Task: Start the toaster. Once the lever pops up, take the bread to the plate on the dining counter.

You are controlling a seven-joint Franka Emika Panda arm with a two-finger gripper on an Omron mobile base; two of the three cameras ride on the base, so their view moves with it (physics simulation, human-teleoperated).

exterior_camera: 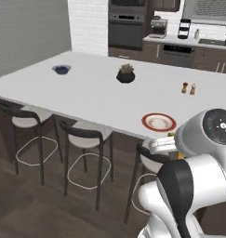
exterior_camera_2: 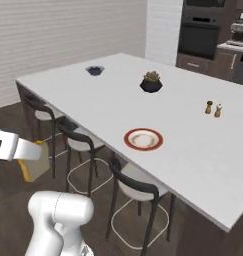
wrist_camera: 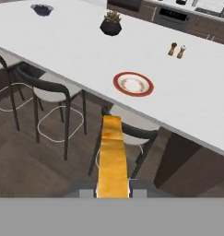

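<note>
The bread (wrist_camera: pixel 113 156) is gripped in the pincer (wrist_camera: pixel 113 192), which is closed on the slice's near end. In the hand view the slice is seen edge-on: a narrow golden-brown strip with its long axis running straight away from the pincer, its far end pointing toward the counter (wrist_camera: pixel 62 50) edge and the plate (wrist_camera: pixel 133 84). The visible surface is toasted orange-gold with mottled darker patches; the far end is slightly paler.

In the right base view the bread (exterior_camera_2: pixel 35 162) hangs below the white hand as a tan square face with an orange crust along its left edge. It is held in the air over the floor, short of the counter (exterior_camera_2: pixel 193 145) and well apart from the plate (exterior_camera_2: pixel 143 139).

In the left base view only a small yellowish edge near the arm's wrist is probably the bread; the arm covers the rest.

The plate (exterior_camera: pixel 158 122) lies flat near the counter's (exterior_camera: pixel 86 88) near edge, above a dark-backed stool (wrist_camera: pixel 132 129). Its rim is red, and its pale centre carries faint brownish marks.

Farther back on the counter stand a dark potted plant (wrist_camera: pixel 110 24), a pair of shakers (wrist_camera: pixel 177 50) and a small dark bowl (wrist_camera: pixel 42 9).
</note>
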